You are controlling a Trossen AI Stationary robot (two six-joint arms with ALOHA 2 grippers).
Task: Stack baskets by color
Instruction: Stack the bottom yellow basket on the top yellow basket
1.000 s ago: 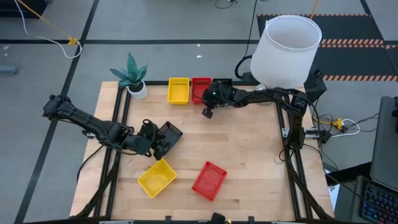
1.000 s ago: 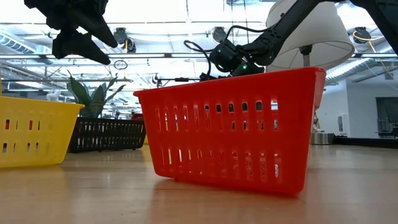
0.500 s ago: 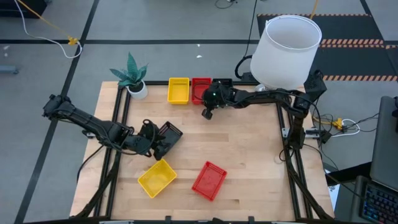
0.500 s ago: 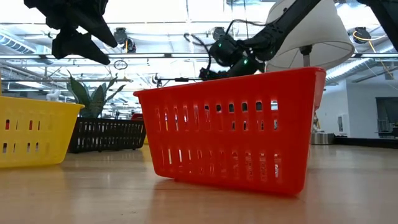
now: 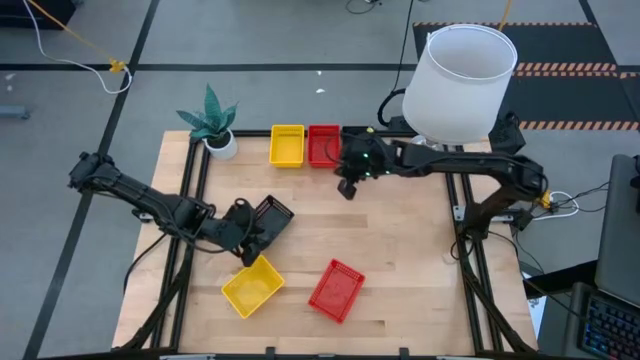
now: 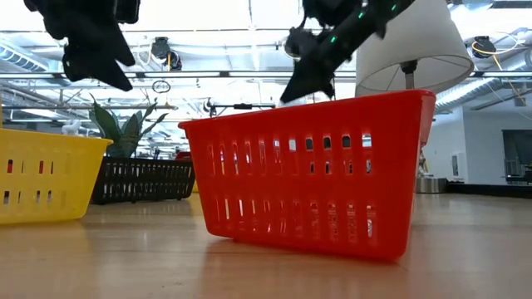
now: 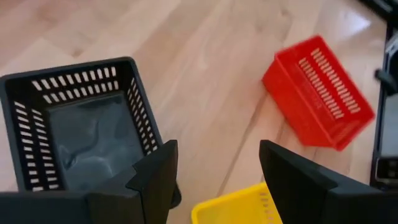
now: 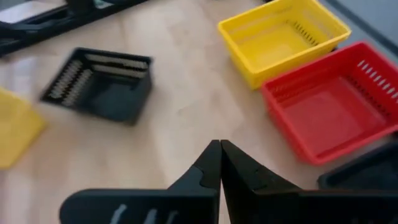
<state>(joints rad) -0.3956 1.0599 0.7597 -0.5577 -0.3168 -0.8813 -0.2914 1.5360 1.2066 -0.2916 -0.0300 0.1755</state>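
Three baskets stand in a row at the table's far edge: yellow (image 5: 287, 145), red (image 5: 323, 143) and a black one (image 8: 367, 171) mostly hidden under my right arm. Another black basket (image 5: 274, 213) sits on the table at centre left. A yellow basket (image 5: 252, 285) and a red basket (image 5: 336, 290) lie near the front edge. My left gripper (image 7: 217, 149) hangs open above the table beside the centre-left black basket (image 7: 81, 130), nothing between its fingers. My right gripper (image 8: 219, 163) is shut and empty, raised above the table just in front of the far row.
A white lampshade (image 5: 460, 80) stands at the far right corner, above my right arm's base. A small white pot with a green plant (image 5: 215, 125) sits at the far left corner. Bare wood lies between the far row and the near baskets.
My right gripper, still shut, has risen and moved away from the far row toward the table's right and near side, tipping less steeply downward. My left gripper has moved a little toward the near side and turned slightly at the wrist. No basket has moved.
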